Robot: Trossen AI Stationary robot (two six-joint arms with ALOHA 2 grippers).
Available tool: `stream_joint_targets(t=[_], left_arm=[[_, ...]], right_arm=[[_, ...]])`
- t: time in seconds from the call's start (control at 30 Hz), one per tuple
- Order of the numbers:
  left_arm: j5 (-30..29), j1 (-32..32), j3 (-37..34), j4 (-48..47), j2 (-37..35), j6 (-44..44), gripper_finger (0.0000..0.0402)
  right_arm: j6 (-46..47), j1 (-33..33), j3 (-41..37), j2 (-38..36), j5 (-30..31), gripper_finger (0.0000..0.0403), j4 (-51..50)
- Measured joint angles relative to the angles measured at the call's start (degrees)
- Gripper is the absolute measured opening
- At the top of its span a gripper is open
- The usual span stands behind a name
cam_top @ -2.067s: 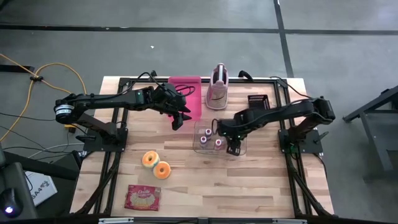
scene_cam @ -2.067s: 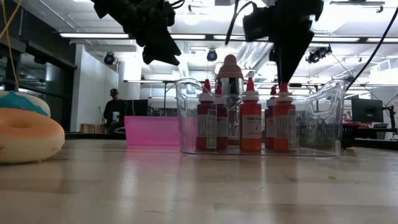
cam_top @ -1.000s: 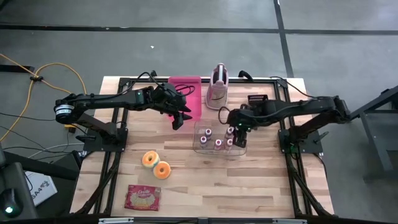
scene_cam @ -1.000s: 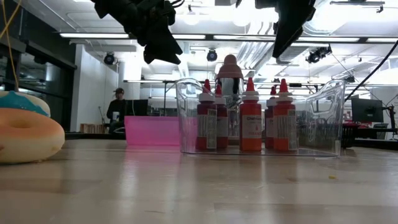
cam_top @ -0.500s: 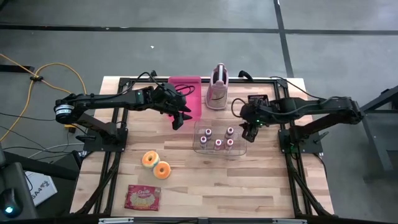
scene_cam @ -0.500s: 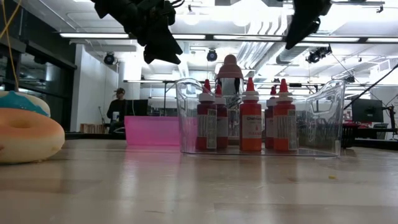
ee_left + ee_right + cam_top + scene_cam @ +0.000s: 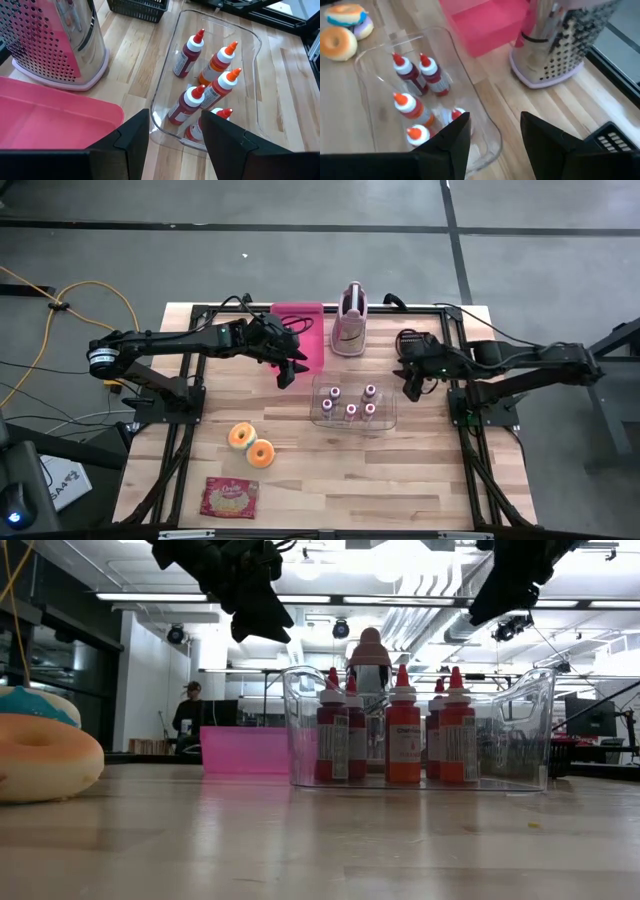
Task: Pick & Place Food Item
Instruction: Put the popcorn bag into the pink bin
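Several red and orange squeeze bottles [image 7: 352, 402] stand upright in a clear plastic bin [image 7: 391, 420] at mid-table, also in the low view [image 7: 400, 730]. Two donuts [image 7: 250, 442] lie on the wood nearer the front left. My left gripper [image 7: 289, 374] hangs open above the table just left of the bin, beside the pink tray [image 7: 298, 330], with nothing between its fingers [image 7: 135, 135]. My right gripper [image 7: 411, 387] hovers open off the bin's right end, higher than the bottle tops [image 7: 505, 590], and holds nothing.
A perforated metal grater [image 7: 348, 320] with a pink base stands at the far edge beside the pink tray. A small black basket [image 7: 415, 340] sits behind my right gripper. A red snack packet [image 7: 229, 498] lies near the front left. Bare wood lies before the bin.
My right gripper has drawn back from above the bin toward the table's right edge, turning as it went, and now hangs clear of the bin's right end. The bottles stand as before in the bin. My left arm has kept still.
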Motion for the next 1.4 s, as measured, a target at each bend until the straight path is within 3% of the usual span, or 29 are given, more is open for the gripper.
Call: stream_joint_targets(t=[0.33, 0.63, 1.4], left_arm=[[0.00, 0.00, 0.00, 0.04, 0.00, 0.00, 0.0173], [0.00, 0.00, 0.00, 0.07, 0.00, 0.00, 0.0173], [-0.02, 0.00, 0.00, 0.17, 0.00, -0.01, 0.0173]], right_arm=[[1.85, 0.03, -6.07, -8.53, 0.02, 0.0161, 0.47], [1.38, 0.03, -12.89, -16.47, -0.65, 0.0161, 7.60], [-1.08, 0.03, -13.05, -15.39, -0.86, 0.0161, 7.72]])
